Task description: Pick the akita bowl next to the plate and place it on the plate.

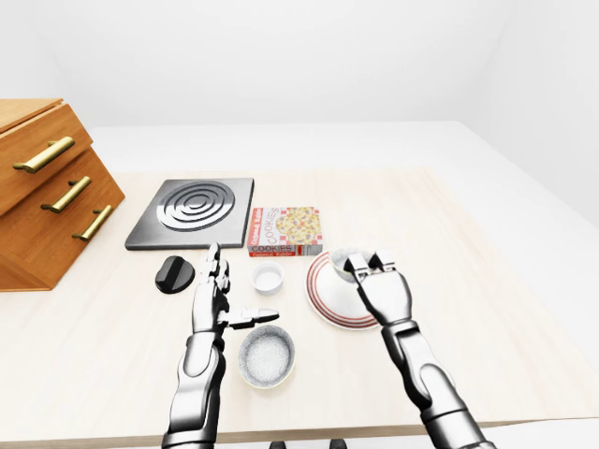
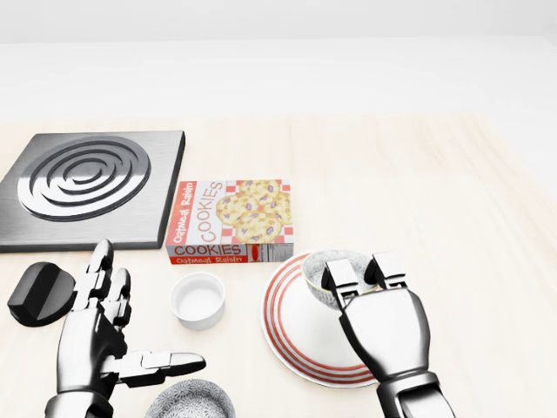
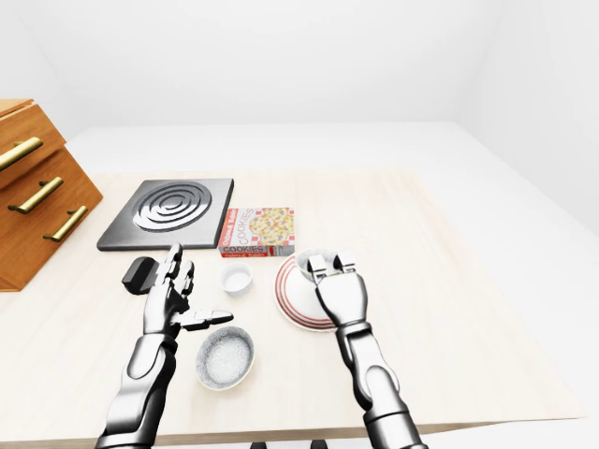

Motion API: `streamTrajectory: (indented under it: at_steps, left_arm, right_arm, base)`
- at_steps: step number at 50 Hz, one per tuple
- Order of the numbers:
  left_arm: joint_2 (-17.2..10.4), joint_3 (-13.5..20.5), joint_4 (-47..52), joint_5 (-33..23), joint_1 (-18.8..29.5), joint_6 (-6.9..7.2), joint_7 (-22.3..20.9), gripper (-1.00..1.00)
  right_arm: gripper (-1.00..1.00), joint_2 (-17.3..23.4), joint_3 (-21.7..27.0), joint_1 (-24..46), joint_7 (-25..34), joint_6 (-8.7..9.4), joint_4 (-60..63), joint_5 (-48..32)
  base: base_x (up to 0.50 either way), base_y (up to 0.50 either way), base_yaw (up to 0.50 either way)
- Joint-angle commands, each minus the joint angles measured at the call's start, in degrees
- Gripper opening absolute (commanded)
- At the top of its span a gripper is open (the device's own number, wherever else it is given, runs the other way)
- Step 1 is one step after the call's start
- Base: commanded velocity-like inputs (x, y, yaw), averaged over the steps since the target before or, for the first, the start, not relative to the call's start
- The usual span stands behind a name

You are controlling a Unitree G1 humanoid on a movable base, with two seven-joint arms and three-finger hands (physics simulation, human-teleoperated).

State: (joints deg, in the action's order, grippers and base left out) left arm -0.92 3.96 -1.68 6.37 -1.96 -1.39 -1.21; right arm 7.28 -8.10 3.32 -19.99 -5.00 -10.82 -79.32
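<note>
1. The right hand (image 2: pixel 364 275) reaches over the red-ringed plate (image 2: pixel 287 340), its fingers (image 2: pixel 341 277) hooked over the near rim of the akita bowl (image 2: pixel 324 266); the grip looks clenched on that rim, though the thumb side is hidden behind the palm.
2. The akita bowl sits just beyond the fingertips, over the far part of the plate. Whether it rests on the plate or hangs slightly above it I cannot tell.
3. A rim pinch suits a small, deep bowl: it keeps the bowl upright and lets it be set down without the palm crowding the plate.
4. The left hand (image 2: pixel 104 335) lies well to the left of the right hand, released, fingers spread flat and thumb pointing sideways, holding nothing. It seems parked there to keep clear of the working arm.
5. Just right of the left hand's fingertips stands a small white ramekin (image 2: pixel 197 300); beside its thumb, toward the bottom of the view, is a speckled grey bowl (image 1: pixel 266 356); left of its fingers lies a black knob-like object (image 2: pixel 41 293).
6. Beyond both hands lie a cookie box (image 2: pixel 231 221) and a metal burner plate (image 2: pixel 87 187); a wooden drawer unit (image 1: pixel 42 192) stands far left of the left hand.
7. Judged from this, the placing is nearly done; what remains is to open the fingers and lift away without tipping the bowl.
</note>
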Motion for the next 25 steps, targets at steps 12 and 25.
streamTrajectory:
  at_steps: [12,25]
  left_arm:
    - [0.02,-0.05,0.43,0.04,0.02,0.43,0.14,1.00]
    - [0.07,-0.14,0.76,0.02,-0.03,0.71,0.25,1.00]
  right_arm:
    - [-1.00,1.42,1.31,0.98,0.06,0.00,-4.12,3.37]
    - [-1.00,1.76,1.81,0.94,0.94,0.00,-3.82,3.16]
  base:
    - [0.00,0.00,0.00]
    - [0.00,0.00,0.00]
